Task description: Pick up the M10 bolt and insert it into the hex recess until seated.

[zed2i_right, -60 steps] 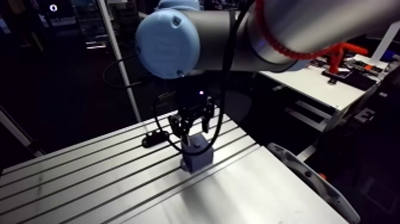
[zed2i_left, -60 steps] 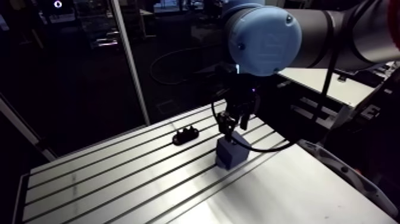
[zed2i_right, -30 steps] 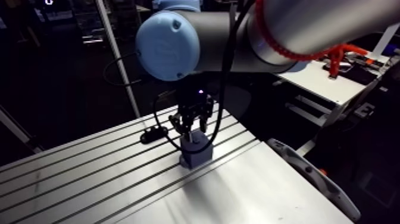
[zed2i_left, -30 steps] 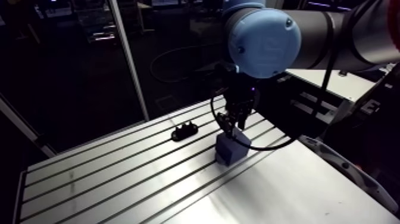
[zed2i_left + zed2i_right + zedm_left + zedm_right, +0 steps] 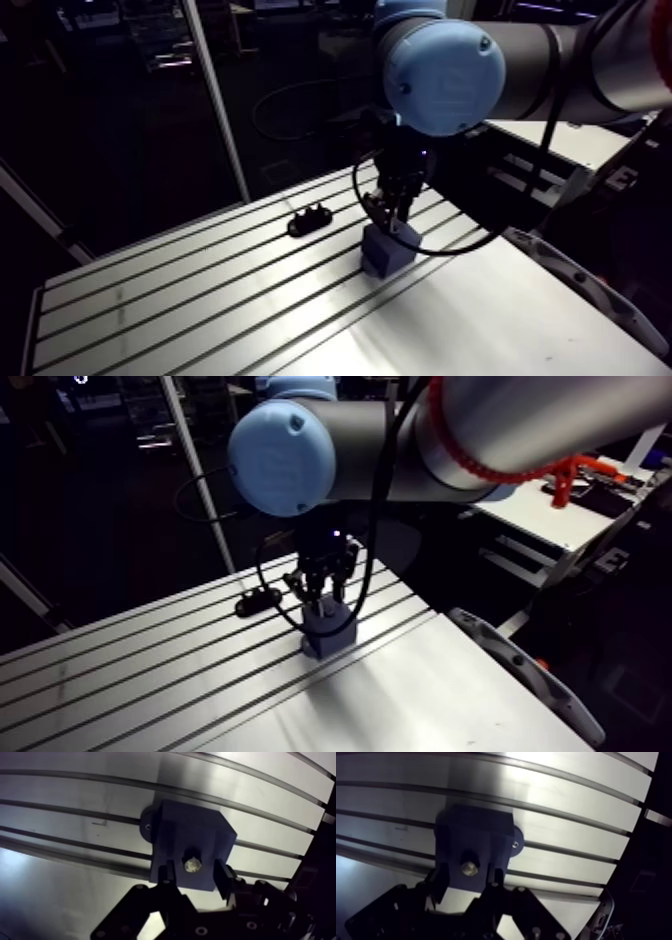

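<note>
The bolt (image 5: pixel 191 864) is seen standing in the top of the blue block (image 5: pixel 192 832), with its grey end showing in the recess. The fingers (image 5: pixel 169 874) of the gripper (image 5: pixel 194 869) are spread apart, one on each side of the bolt. A gap can be made out on both sides, so the bolt is judged to be let go. The block rests on the slotted surface (image 5: pixel 75 812). In the arm view a small black part (image 5: pixel 310 220) lies well apart from it.

Whether the bolt is fully seated cannot be told from these views. If the hex is not lined up with the flats of the recess, the bolt may be left sitting high or tilted. The gaps beside the bolt are narrow, so a slanted retreat could let a finger catch it and drag or tip it out. A sideways knock from a finger could also shift the block, since how it is fixed to the surface cannot be made out.
</note>
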Controlling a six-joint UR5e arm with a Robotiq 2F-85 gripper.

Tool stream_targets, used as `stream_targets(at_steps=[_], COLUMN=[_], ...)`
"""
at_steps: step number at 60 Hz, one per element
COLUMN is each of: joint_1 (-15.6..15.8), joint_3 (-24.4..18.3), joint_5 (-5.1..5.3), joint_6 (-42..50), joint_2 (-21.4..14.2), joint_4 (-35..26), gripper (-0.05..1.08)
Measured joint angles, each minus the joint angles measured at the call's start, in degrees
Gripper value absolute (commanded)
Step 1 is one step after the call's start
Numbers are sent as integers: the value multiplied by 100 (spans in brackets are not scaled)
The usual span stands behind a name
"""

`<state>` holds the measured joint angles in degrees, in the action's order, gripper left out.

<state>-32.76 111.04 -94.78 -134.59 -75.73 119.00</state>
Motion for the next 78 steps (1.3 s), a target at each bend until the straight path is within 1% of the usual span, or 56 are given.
stream_targets(at_steps=[9,21,27,43,78], joint_1=[-1,-3,-3,-3,-75], joint_3=[53,106,116,113,108], joint_5=[26,97,116,130,120], joint_6=[15,19,18,16,-12], joint_2=[-7,-15,-17,-23,-18], joint_4=[6,83,137,191,198], gripper=[52,53,53,54,54])
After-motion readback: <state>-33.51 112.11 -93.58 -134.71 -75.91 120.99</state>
